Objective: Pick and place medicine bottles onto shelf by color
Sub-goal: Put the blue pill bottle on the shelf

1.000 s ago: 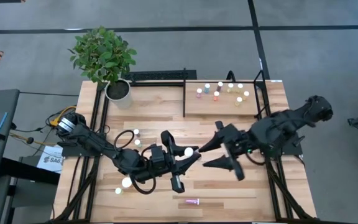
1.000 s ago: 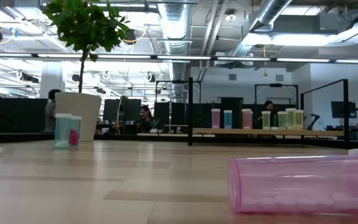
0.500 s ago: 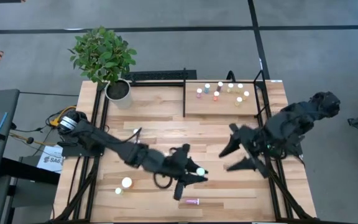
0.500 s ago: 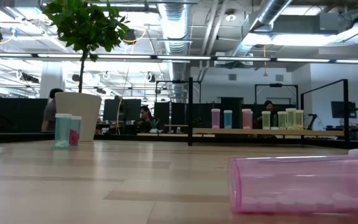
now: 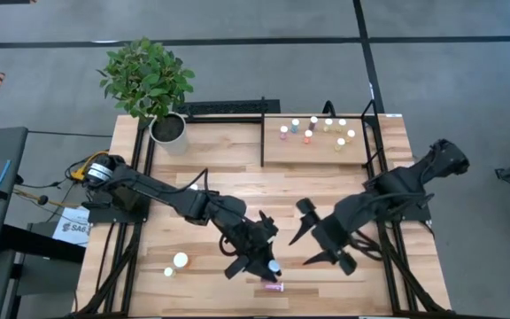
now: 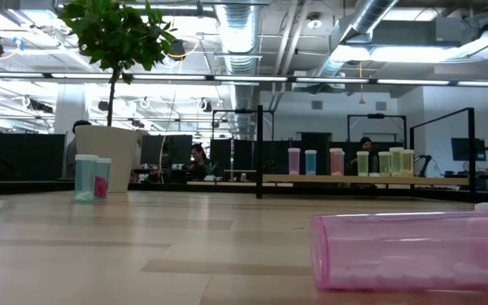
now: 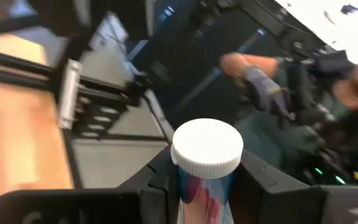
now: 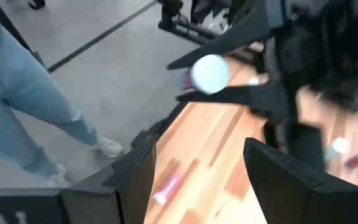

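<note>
Left gripper (image 5: pixel 268 263) moved forward; wrist view reveals its white-capped bottle (image 7: pixel 206 155).

Even, bright overhead light; ceiling strip lights (image 6: pixel 168 79) glare in the low view. Both wrist views are smeared, probably by motion; shadows stay soft.

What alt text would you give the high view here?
From above, the left gripper holds a white-capped bottle near the table's front edge, above a pink bottle lying flat. The right gripper faces it, jaws open and empty. Several bottles stand on the shelf at the back.
</note>
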Motion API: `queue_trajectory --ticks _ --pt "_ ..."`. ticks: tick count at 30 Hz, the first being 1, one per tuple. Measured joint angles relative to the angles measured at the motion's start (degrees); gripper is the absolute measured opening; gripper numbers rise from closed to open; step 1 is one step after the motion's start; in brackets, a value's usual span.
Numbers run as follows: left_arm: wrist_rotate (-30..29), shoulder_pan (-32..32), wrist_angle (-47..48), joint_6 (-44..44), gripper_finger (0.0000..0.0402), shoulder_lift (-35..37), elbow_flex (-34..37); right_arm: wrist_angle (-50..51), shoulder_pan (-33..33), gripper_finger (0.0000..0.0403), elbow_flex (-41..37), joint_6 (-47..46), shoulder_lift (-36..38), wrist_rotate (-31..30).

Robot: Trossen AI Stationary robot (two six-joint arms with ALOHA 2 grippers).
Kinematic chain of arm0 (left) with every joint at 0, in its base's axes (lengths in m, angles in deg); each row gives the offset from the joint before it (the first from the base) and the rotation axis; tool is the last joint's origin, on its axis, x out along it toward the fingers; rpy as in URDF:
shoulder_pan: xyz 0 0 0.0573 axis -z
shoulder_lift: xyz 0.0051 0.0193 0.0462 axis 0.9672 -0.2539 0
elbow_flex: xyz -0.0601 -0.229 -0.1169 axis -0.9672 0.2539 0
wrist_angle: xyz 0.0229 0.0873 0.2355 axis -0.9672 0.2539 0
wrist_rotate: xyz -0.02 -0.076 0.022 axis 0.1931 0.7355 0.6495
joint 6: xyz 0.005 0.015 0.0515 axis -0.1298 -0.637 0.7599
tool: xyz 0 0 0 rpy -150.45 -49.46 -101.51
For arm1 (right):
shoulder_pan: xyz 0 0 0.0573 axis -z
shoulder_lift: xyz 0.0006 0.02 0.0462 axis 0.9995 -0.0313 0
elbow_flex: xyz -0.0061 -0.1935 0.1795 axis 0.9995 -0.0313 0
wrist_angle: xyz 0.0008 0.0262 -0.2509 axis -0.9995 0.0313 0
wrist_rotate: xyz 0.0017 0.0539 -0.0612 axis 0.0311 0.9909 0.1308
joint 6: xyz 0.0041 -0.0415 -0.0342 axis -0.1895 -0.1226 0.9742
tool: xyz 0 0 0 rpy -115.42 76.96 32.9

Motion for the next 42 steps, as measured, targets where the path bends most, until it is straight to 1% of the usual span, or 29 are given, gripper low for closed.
queue_trajectory --ticks 3,7,9,20,28,34,39,42 --pt "1.85 0.07 -0.08 -0.24 0.0082 0.0 0.0 -4.18 0.04 0.0265 0.0 5.17 -1.33 0.0" --pt "1.82 -0.07 -0.53 -0.81 0.0082 0.0 0.0 -11.22 0.36 0.0265 0.0 10.14 -3.22 -0.02" --pt "1.74 -0.13 -0.36 -0.79 0.0082 0.0 0.0 -12.37 0.46 0.0265 0.0 11.53 -3.83 -0.11" --pt "2.49 -1.83 -1.82 -0.79 0.0082 0.0 0.02 -16.34 1.99 0.0265 0.02 11.68 -4.29 -0.17" --pt "4.9 -3.59 -3.23 -1.07 0.0082 0.0 0.02 -15.13 1.97 0.0265 0.02 8.6 -4.28 -0.17" --pt "8.7 -3.96 -3.81 -2.05 0.0082 0.0 0.02 -14.93 1.81 0.0265 0.02 8.22 -4.28 -0.17" --pt "14.66 -3.96 -6.66 -3.6 0.0082 0.0 0.02 -14.28 1.86 0.0265 0.02 8.2 -4.28 -0.17" --pt "14.86 -4.24 -6.43 -4.29 0.0082 0.0 0.02 -15.61 1.86 0.0265 0.02 8.18 -4.28 -0.17"
